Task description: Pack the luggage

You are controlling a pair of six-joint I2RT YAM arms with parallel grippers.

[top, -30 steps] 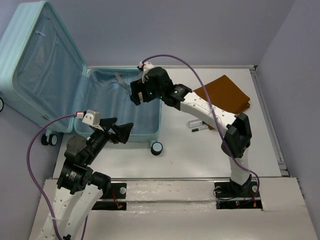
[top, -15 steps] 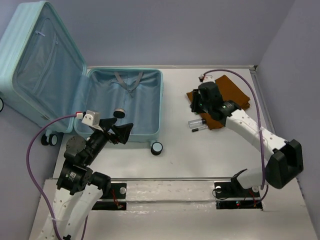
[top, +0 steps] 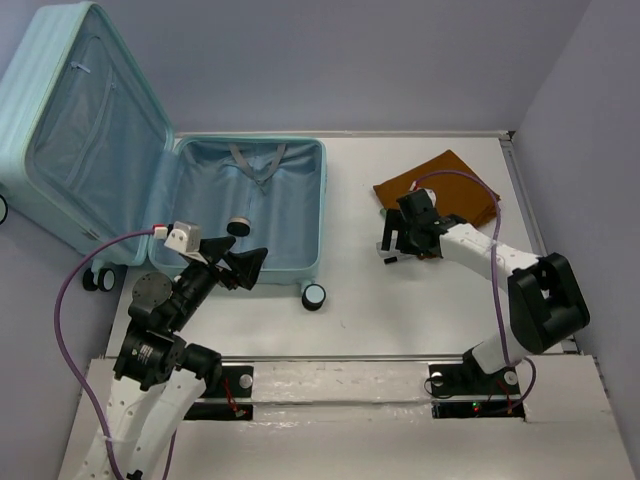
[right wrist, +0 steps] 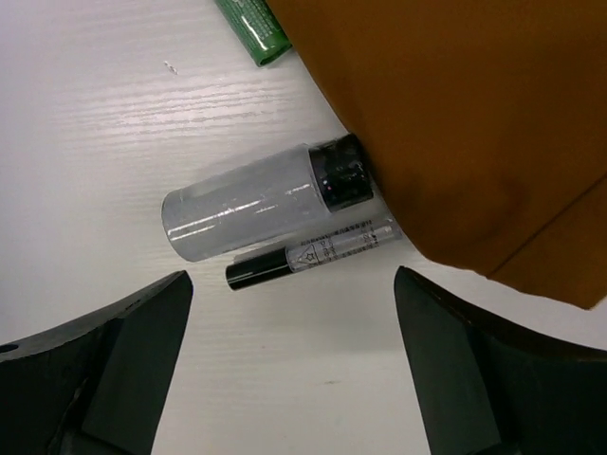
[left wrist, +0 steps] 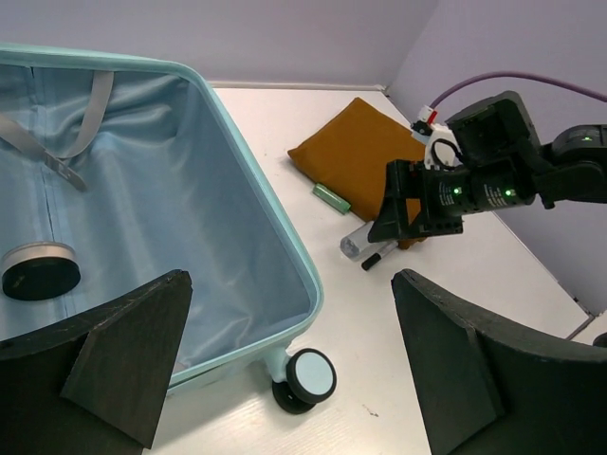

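Open suitcase on the left half of the table. Its base lies flat with the far rim close to the table's back edge. Its lid stands tilted back, reaching past the table's left edge. Inside the base, a small round tin sits toward the near side and a grey strap hangs by the far wall, with open lining to the tin's right. One wheel projects from the near right corner.

The left hand hovers over the suitcase's near rim, fingers spread wide, gripping nothing. The right hand hangs low over the table at the near-left edge of a brown pouch. It too is released, its fingers apart with nothing between them.

Beneath it lie a clear bottle and a black pen — side by side and touching, the bottle's black cap against the pouch's edge. A green tube lies farther along that edge, apart from the bottle.

A broad strip of bare table separates the suitcase's right wall from these items — a second strip runs along the front.
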